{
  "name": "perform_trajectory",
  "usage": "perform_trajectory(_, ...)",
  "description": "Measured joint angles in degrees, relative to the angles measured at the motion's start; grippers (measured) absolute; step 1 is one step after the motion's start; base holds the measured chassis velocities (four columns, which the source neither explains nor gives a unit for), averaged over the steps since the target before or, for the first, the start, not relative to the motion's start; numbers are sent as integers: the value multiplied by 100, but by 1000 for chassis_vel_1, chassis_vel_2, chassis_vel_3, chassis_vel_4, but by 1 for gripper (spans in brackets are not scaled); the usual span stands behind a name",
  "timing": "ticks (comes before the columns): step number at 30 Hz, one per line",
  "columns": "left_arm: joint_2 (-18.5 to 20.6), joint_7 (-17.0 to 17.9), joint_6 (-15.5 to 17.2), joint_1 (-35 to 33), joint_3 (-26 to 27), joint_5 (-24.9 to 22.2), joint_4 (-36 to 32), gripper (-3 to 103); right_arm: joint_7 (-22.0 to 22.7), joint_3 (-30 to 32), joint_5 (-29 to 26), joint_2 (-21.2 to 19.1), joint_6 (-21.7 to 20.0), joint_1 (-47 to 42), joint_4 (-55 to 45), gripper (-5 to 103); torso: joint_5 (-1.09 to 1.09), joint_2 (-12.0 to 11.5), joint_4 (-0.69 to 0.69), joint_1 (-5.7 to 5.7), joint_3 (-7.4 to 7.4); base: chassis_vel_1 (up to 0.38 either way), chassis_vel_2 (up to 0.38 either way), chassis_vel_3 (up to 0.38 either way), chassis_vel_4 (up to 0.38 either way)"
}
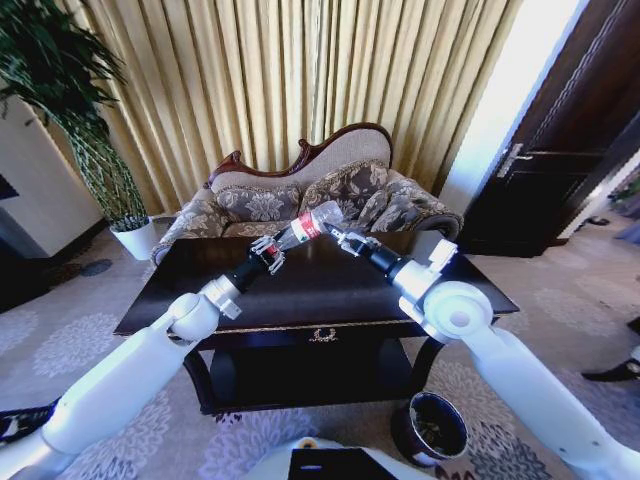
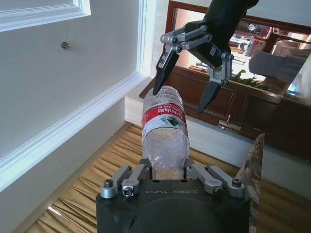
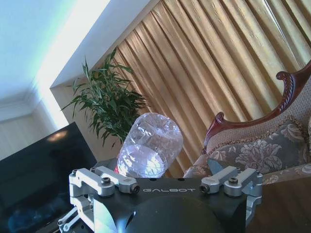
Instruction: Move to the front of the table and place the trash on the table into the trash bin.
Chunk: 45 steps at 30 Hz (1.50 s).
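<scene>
Currently, dark glossy worktop [image 1: 300, 290] spans centre, maroon trash bin [image 1: 430, 428] on the floor by its front right corner, left tool [image 1: 268, 254] pinching clear bottle [image 1: 308, 225] raised above worktop, right tool [image 1: 345, 239] spread around bottle's far end.

Your robot's two white arms reach forward and converge at mid-height ahead of the torso. The left arm's black-and-silver gripper [image 1: 268, 252] points up and inward, its silver fingers [image 2: 138, 175] clamped on the neck of a clear plastic bottle with a red label [image 1: 309, 226], held aloft and tilted. The right arm's black-and-silver gripper [image 1: 345, 239] faces it from the opposite side, fingers [image 2: 163, 73] spread wide around the bottle's far end, not gripping it.
</scene>
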<state>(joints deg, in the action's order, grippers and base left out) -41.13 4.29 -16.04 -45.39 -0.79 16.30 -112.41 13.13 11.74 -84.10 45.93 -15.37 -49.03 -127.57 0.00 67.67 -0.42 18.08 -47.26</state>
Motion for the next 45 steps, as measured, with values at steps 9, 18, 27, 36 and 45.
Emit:
perform_trajectory(9,-42,-4,48,41,-146,-53,-45,28,1,-44,73,-6,-65,61,-23,100,0,0,0,0,0,0,0,0,0)
perform_trajectory(18,-117,-26,117,144,-394,-66,-92,28,-8,4,99,-93,-102,17,-103,100,0,0,-1,0,0,0,0,0,0)
perform_trajectory(27,-119,-55,143,142,-552,-73,-180,28,-6,86,117,-46,-104,-50,-154,101,0,1,0,0,0,0,0,0,0)
perform_trajectory(36,-145,-62,144,153,-562,-80,-179,26,-12,115,167,-75,-104,-79,-172,73,0,0,0,0,0,0,0,0,0)
perform_trajectory(45,-127,-63,129,73,-548,-86,-182,26,-45,135,254,-65,-106,-152,-195,50,0,0,0,0,0,0,0,0,0)
